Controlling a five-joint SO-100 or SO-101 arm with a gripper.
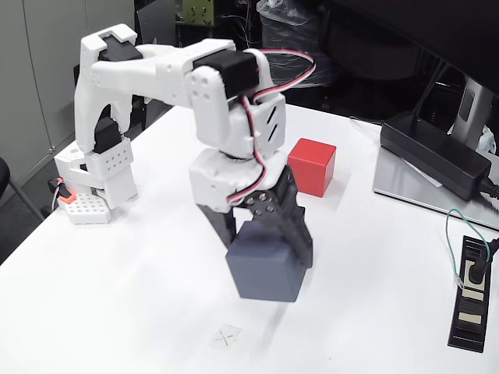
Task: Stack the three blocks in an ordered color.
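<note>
My arm: white plastic with black motors and red-and-white wires, reaching from its base at the upper left of the frame toward the centre, then bending down.
My claw (269, 234): black, pointing down at the centre of the frame, closed on the grey block with one finger showing on the block's upper right side.
Grey block (265, 265): a matte dark grey cube just below centre, gripped at its top and tilted a little; its shadow falls on the worktop beneath it, and I cannot tell whether it touches the surface.
Red block (312, 166): a red cube resting on the worktop right of centre, just behind my claw and apart from the grey block.
Worktop (132, 288): white and plain, filling most of the frame.
Cross mark (226, 336): a small pencilled X in a square, at the lower centre, near the grey block's shadow.
Power adapter (433, 154): a long black brick at the upper right, lying on a grey slab.
Black strip (472, 292): at the right edge, with a thin green wire looping to it.
</note>
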